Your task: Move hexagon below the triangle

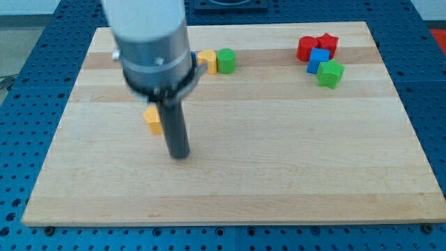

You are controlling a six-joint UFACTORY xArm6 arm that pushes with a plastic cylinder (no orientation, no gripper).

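Note:
My tip (180, 155) rests on the wooden board (279, 160), left of the middle. A small yellow block (152, 120), possibly the hexagon, sits just up and left of the tip, touching the rod's left side and partly hidden by it. A second yellow block (206, 61) and a green block (226, 61) sit side by side near the view's top. A sliver of blue (193, 56) shows at the arm's edge, left of that yellow block. The arm hides the rest, so I cannot tell its shape.
At the view's top right is a cluster: a red block (306, 49), a red star (327, 43), a blue cube (318, 60) and a green star (331, 73). The arm's grey body (150, 42) covers the board's top left.

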